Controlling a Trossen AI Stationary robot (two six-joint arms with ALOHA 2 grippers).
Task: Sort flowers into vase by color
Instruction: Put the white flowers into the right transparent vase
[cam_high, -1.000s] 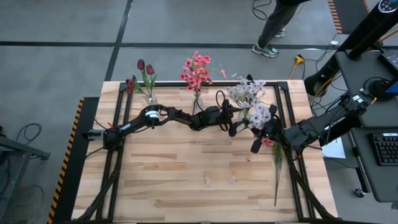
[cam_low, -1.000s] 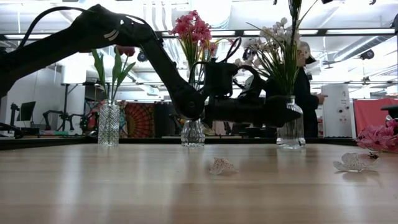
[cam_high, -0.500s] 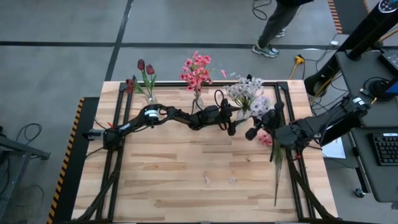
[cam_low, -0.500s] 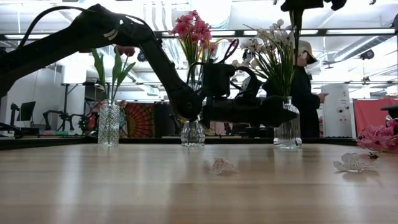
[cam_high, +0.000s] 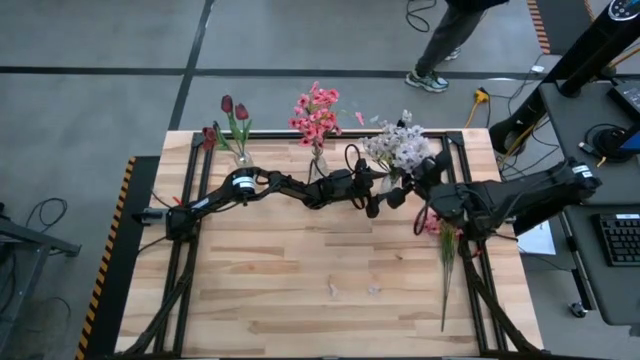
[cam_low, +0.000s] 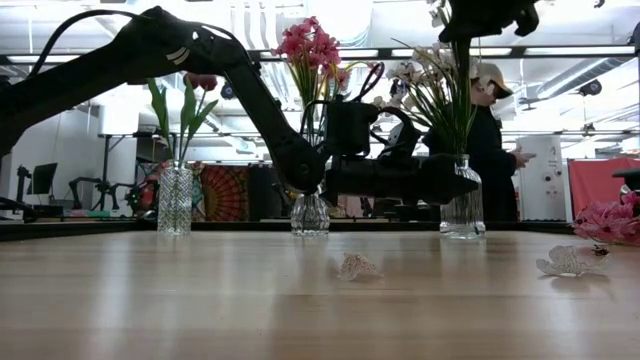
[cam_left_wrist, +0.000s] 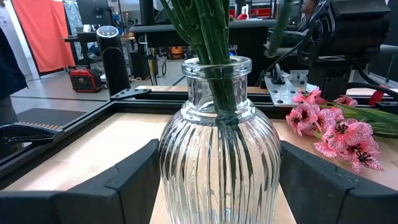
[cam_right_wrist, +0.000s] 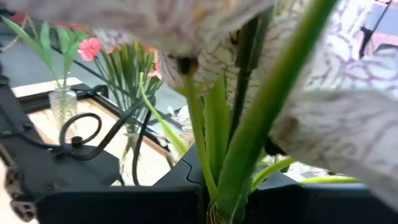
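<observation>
Three glass vases stand along the far edge: dark red tulips (cam_high: 235, 115), pink blooms (cam_high: 316, 115) and white-lavender sprays (cam_high: 398, 150) in a ribbed vase (cam_left_wrist: 217, 155). My left gripper (cam_left_wrist: 217, 180) reaches in from the left, with the ribbed vase between its fingers. Right above that vase, my right gripper (cam_high: 425, 183) is shut on one white-lavender spray (cam_right_wrist: 292, 93). Several pink flowers (cam_high: 437, 228) lie flat on the table at the right. My left gripper has one finger (cam_left_wrist: 134, 177) on each side of the ribbed vase's belly (cam_left_wrist: 174, 168), coming level from the table's left. The vase stands upright on the table. My right gripper pinches the spray's green stem (cam_right_wrist: 233, 186) just below its blossoms. The stem (cam_low: 470, 60) hangs down among the sprays in the vase; its lower end is hidden.
Loose petals lie mid-table (cam_low: 357, 267) and to the right (cam_low: 565, 262). The lying pink flowers' long stems (cam_high: 445, 285) run toward the near edge. A black frame rail (cam_high: 455, 150) borders the board. A person (cam_low: 490, 130) stands beyond the table.
My right gripper has carried the white-lavender spray from near the lying pink flowers toward the far edge until it is over the ribbed vase, coming down into the top of the low view. The spray's blossoms now sit among those in the vase.
</observation>
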